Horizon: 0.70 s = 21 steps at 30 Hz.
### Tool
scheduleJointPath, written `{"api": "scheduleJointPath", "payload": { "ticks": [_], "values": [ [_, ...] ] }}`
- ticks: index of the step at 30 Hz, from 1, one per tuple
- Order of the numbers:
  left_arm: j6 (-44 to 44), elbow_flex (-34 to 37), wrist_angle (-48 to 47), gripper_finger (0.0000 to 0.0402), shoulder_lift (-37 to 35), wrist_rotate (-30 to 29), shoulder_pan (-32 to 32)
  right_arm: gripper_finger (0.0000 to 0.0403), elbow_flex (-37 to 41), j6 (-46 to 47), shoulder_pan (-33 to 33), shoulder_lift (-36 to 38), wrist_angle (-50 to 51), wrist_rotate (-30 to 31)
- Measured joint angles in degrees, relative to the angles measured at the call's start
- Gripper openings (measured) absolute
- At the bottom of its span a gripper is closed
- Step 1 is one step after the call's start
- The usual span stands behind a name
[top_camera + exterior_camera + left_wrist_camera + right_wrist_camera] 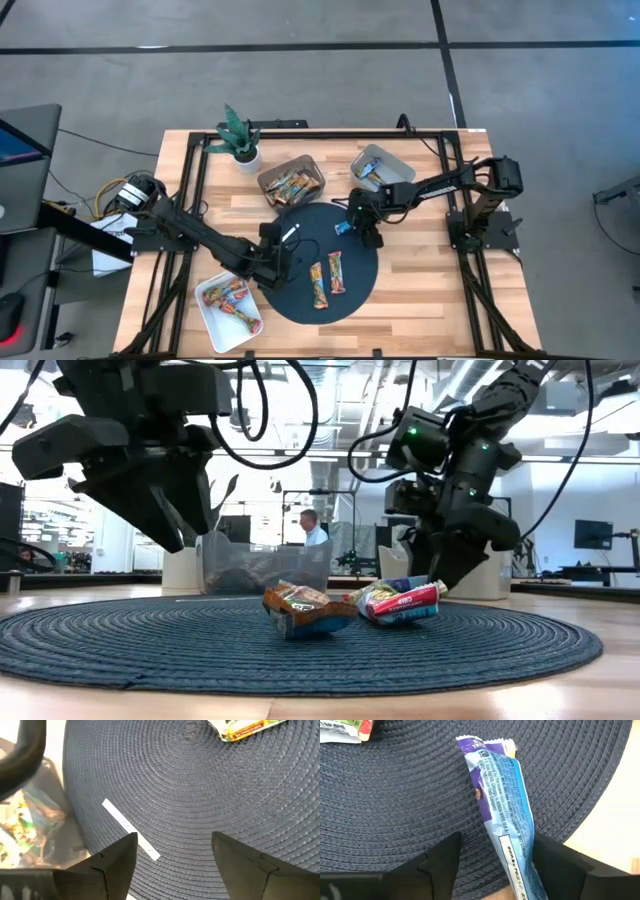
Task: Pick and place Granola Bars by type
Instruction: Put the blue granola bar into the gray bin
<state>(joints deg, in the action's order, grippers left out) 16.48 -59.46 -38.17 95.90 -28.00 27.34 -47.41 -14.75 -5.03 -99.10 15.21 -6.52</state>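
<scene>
Granola Bars: the blue-and-white bar (pixel 502 815) is lying at the dark round mat's (pixel 360 290) edge between the right gripper's (pixel 495 862) spread fingers, the left gripper (pixel 172 855) is hovering spread over the mat, so a shallow pinch risks slipping off the shiny wrapper.

bright even light, backlit silhouettes

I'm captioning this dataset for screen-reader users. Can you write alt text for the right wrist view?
A blue-and-white wrapped granola bar lies on a dark woven round mat, its near end between the open fingers of the right hand. Another bar's end shows at one corner, and pale wooden tabletop shows past the mat's edge.
</scene>
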Motion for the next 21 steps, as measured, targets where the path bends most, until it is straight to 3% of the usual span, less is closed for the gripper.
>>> {"api": "scheduleJointPath", "payload": {
  "ticks": [7,21],
  "values": [
    [2.3,0.0,-0.2,0.0249,0.0,-2.4,1.2,0.0203,-1.7,0.1,0.0,0.6,1.8,0.9],
    [3.0,0.0,-0.2,0.0249,0.1,-3.0,2.9,0.007,-2.8,-0.2,0.0,0.7,2.5,0.8]
  ]
}}
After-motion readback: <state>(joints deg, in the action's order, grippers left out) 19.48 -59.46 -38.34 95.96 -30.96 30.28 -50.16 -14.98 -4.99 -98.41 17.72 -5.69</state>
